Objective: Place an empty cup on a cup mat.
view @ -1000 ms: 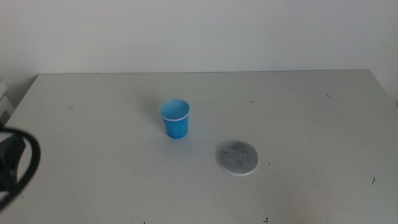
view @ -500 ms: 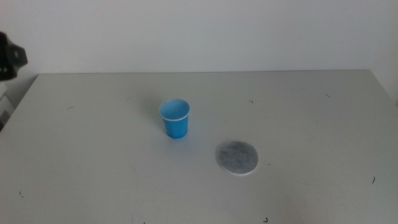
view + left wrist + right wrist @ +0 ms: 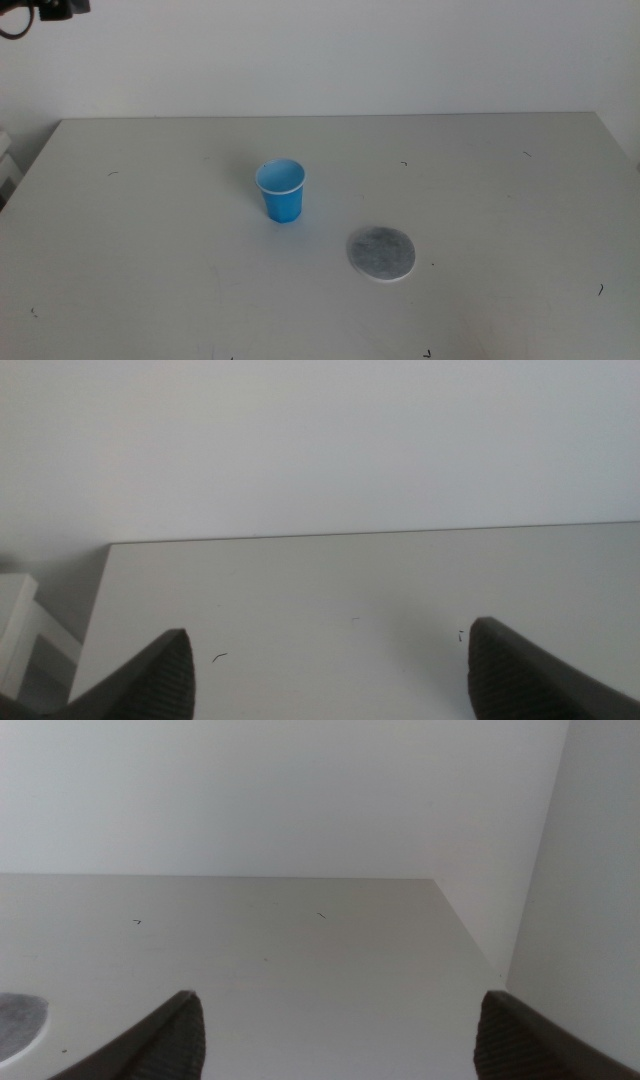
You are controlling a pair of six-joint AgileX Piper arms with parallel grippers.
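Left wrist view: left end effector (image 3: 325,670) wide-jawed, over bare table (image 3: 350,590).

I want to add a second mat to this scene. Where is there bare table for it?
Bare table runs from the cup mat to the right edge, and from the cup to the left edge. Only the narrow strip between cup and mat is tight. Both grippers are open and empty.
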